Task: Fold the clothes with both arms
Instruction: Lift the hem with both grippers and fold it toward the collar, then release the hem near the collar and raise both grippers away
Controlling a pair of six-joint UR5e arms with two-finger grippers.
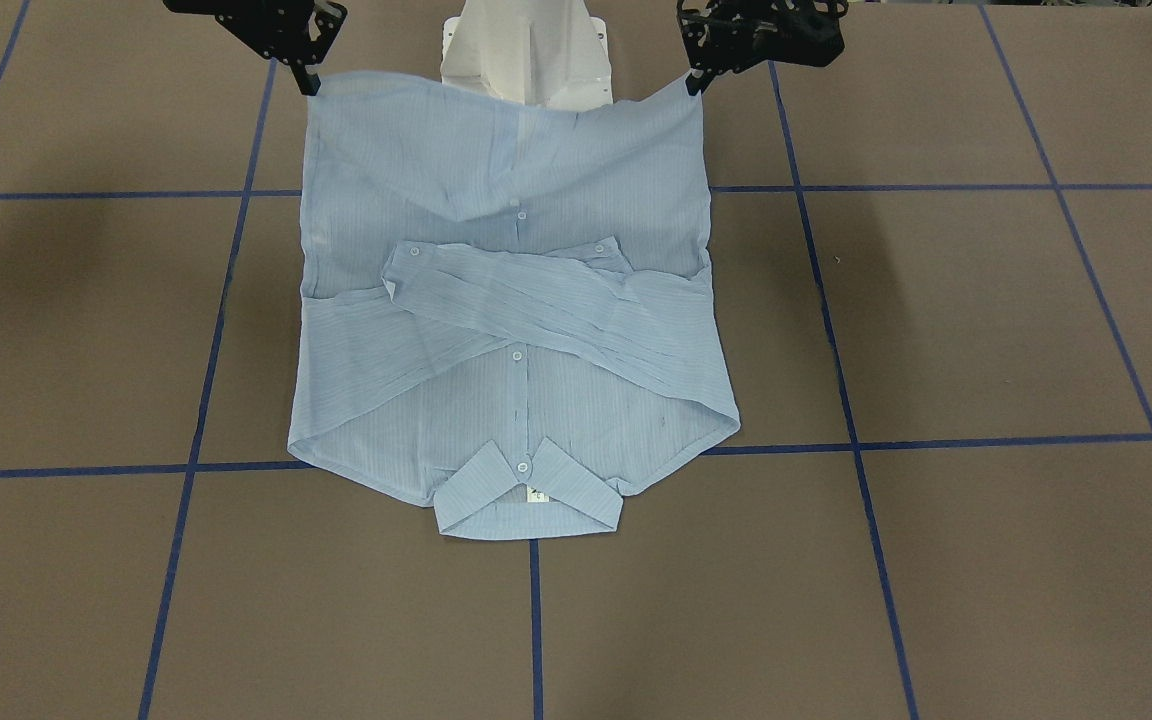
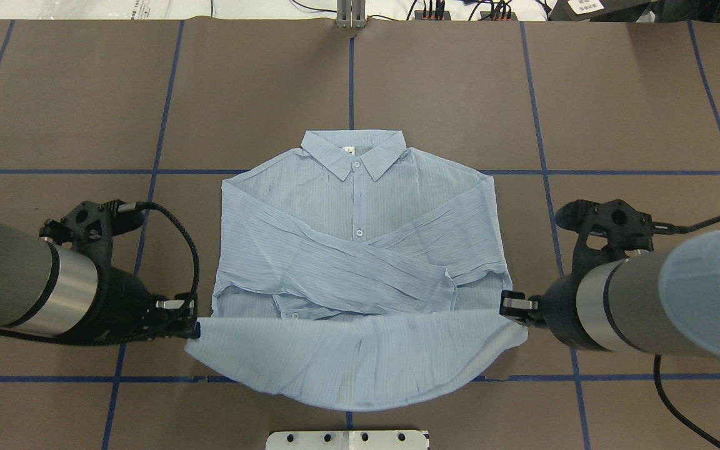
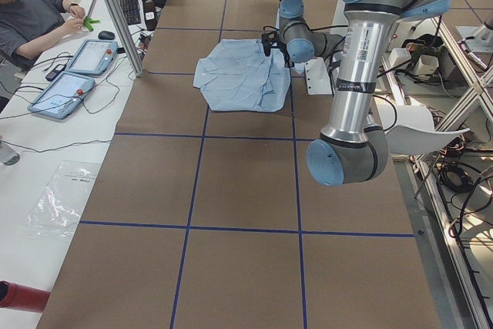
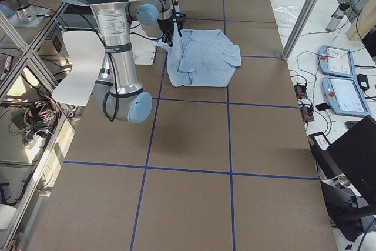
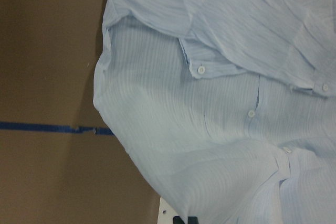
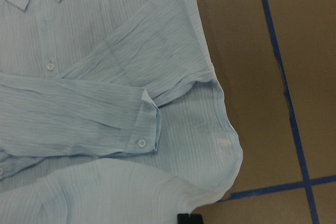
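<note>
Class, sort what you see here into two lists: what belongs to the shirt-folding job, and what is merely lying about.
Belongs to the job: shirt, sleeves crossed over its front; left gripper and right gripper, each pinching a hem corner.

Lying about: two tablets and a plastic bag on the side bench; a white chair off the table.

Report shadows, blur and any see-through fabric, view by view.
Front-facing view: soft shadows darken the table either side of the shirt; its raised hem hides part of the white base. Overhead view: even light, sharp. Left wrist view: slightly soft close-up.
</note>
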